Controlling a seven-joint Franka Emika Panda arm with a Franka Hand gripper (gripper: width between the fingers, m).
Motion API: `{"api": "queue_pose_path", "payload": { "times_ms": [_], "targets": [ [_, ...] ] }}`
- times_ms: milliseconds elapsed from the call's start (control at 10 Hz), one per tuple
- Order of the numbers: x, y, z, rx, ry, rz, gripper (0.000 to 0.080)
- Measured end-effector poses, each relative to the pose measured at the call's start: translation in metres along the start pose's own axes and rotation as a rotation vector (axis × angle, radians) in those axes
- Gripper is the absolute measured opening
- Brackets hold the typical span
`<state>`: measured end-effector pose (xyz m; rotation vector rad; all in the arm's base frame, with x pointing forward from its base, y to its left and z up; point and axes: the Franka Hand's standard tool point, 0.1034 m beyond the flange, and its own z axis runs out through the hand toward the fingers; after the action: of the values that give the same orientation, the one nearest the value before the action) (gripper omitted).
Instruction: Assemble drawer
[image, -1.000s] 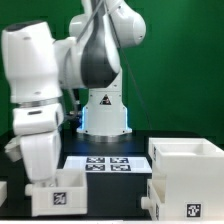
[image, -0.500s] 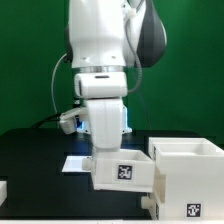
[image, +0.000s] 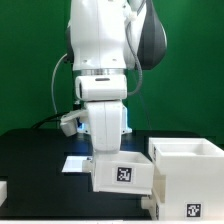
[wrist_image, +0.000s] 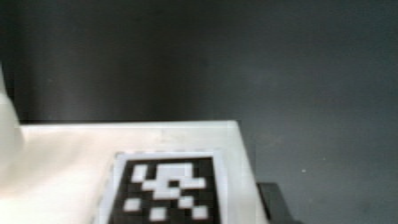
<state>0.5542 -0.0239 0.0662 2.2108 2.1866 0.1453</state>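
The arm stands in the middle of the exterior view. My gripper (image: 110, 156) is shut on a small white drawer tray (image: 120, 174) with a square tag on its front, and holds it just above the table. The tray's right end is close against the left side of the large white housing (image: 190, 165); I cannot tell if they touch. My fingertips are hidden behind the tray's wall. In the wrist view the tray's tagged wall (wrist_image: 169, 180) fills the near part and one dark finger (wrist_image: 270, 205) shows beside it. A second white part (image: 3, 190) lies at the exterior view's far left.
The marker board (image: 74, 162) lies flat behind the held tray, mostly hidden by it. The robot's white base (image: 105, 115) stands at the back. The black table (image: 40, 160) shows to the exterior view's left, with a green wall behind.
One second ago the tray was at the exterior view's lower left under the arm. The arm has carried it right, next to the housing. In the last half second almost nothing moved.
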Motion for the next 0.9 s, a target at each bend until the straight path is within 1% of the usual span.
{"api": "queue_pose_path", "payload": {
  "times_ms": [100, 200, 300, 500, 800, 900],
  "targets": [
    [0.005, -0.003, 0.002, 0.018, -0.002, 0.036, 0.0038],
    [0.005, -0.007, 0.005, 0.037, -0.003, 0.059, 0.0038],
    [0.006, -0.009, 0.007, 0.043, -0.002, 0.070, 0.0038],
    [0.012, -0.012, 0.009, 0.047, -0.002, 0.103, 0.0038],
    [0.021, -0.012, 0.010, 0.044, 0.002, 0.108, 0.0038],
    [0.022, -0.011, 0.009, 0.036, 0.004, 0.107, 0.0038]
  ]
}}
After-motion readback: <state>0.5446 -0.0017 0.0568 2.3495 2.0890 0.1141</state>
